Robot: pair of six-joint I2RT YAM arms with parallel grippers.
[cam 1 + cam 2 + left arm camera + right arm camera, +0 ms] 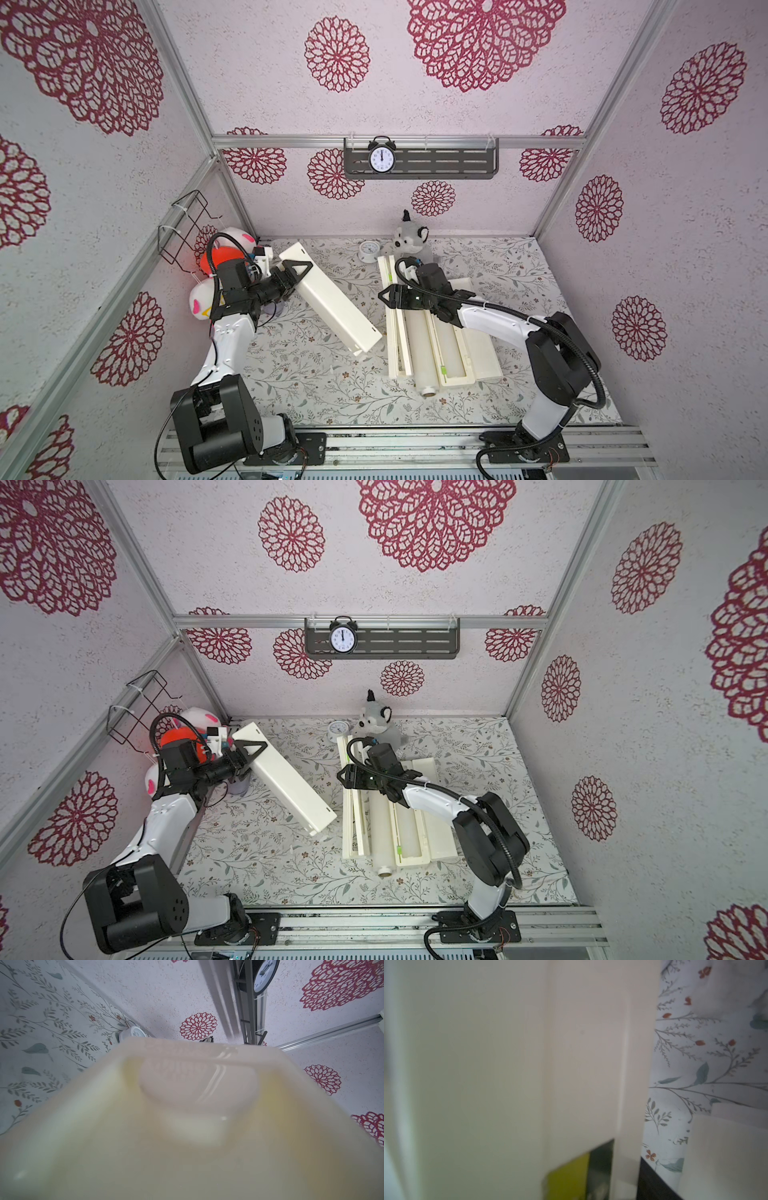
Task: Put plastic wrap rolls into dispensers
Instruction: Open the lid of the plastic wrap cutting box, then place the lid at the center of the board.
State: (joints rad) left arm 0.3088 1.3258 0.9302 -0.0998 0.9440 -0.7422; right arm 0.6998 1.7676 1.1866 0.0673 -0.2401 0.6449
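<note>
Left gripper (297,273) clamped around tilted dispenser (336,307), elbow bent (right gripper (388,297): spread unclear)

Closed dispenser (332,307), cream, slants diagonally at left. Open dispenser (484,349) lies flat on table (316,386); white roll (417,349) along it, tan end protruding.

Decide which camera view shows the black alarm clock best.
Either top view: the black alarm clock shows whole, face-on, on its shelf. The left wrist view catches only part of it; the right wrist view shows none.
</note>
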